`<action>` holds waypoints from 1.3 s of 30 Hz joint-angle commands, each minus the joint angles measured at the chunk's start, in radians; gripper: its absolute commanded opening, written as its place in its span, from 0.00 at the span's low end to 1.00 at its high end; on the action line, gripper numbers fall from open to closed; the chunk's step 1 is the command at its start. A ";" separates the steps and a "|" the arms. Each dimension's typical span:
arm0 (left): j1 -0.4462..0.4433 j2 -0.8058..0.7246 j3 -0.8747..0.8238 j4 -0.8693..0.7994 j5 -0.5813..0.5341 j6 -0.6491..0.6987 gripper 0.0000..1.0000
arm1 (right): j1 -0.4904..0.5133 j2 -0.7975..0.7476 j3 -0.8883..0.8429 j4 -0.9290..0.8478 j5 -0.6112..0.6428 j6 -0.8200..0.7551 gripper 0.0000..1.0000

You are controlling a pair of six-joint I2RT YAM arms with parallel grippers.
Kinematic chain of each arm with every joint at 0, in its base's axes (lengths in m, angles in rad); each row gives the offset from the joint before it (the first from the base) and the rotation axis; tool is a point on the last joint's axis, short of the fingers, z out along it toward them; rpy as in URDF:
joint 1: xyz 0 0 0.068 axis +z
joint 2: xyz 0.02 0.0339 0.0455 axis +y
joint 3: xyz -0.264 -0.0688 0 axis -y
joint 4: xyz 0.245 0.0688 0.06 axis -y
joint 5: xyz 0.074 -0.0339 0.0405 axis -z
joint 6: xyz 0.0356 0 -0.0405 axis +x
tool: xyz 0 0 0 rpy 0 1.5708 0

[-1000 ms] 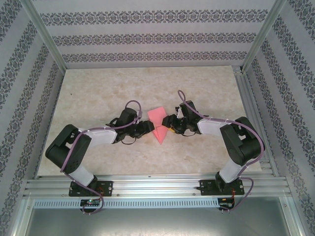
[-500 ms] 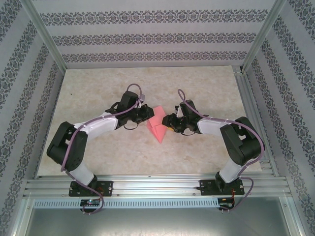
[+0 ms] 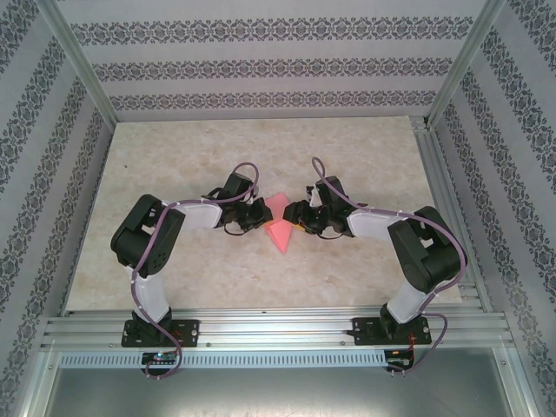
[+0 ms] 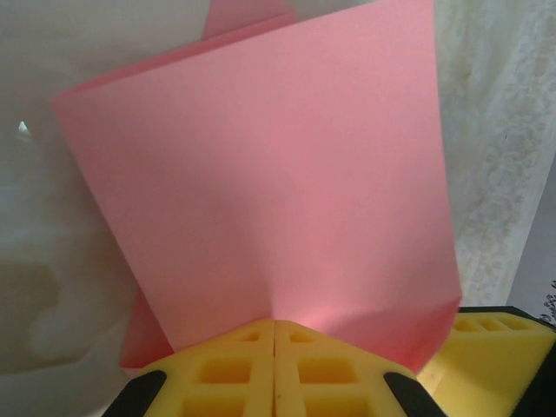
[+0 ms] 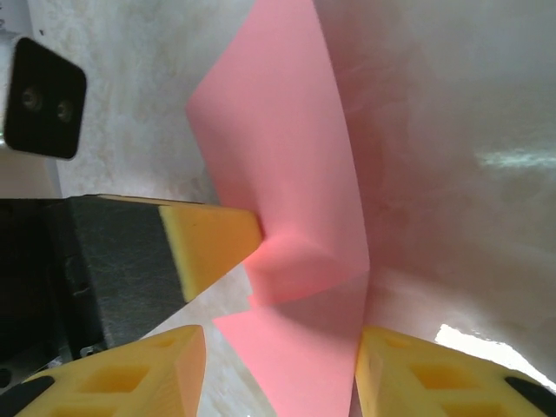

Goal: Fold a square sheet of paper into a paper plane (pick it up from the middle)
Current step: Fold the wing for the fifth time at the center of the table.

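The pink square sheet of paper (image 3: 280, 222) lies folded in layers at the table's middle, with a point toward the near edge. My left gripper (image 3: 260, 214) is at its left side. In the left wrist view its yellow pads (image 4: 261, 347) meet, pinching an edge of the paper (image 4: 278, 174), which rises from them. My right gripper (image 3: 296, 215) is at the paper's right side. Its two fingers (image 5: 148, 373) stand apart, with the paper (image 5: 295, 174) lying between them. The left gripper's yellow pad (image 5: 213, 239) presses a small fold into the sheet. A finished paper plane is out of view.
The marbled tabletop (image 3: 174, 156) has free room behind and on both sides of the arms. Metal frame posts (image 3: 82, 65) and patterned walls enclose it. An aluminium rail (image 3: 278, 328) runs along the near edge.
My left arm swung in toward the paper, and its jaws shut on the paper's left edge. The paper shifted slightly. The right arm stayed almost still.
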 commanded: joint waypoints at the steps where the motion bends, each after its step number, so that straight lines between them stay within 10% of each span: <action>1: 0.026 0.002 -0.008 0.017 -0.010 0.004 0.09 | 0.019 0.002 -0.004 0.078 -0.026 -0.005 0.49; 23: 0.053 -0.057 0.001 0.008 0.007 -0.005 0.17 | 0.132 0.030 0.019 -0.038 0.132 -0.199 0.15; 39: 0.079 -0.179 0.013 -0.054 0.111 -0.139 0.66 | 0.178 0.037 0.027 -0.038 0.257 -0.300 0.05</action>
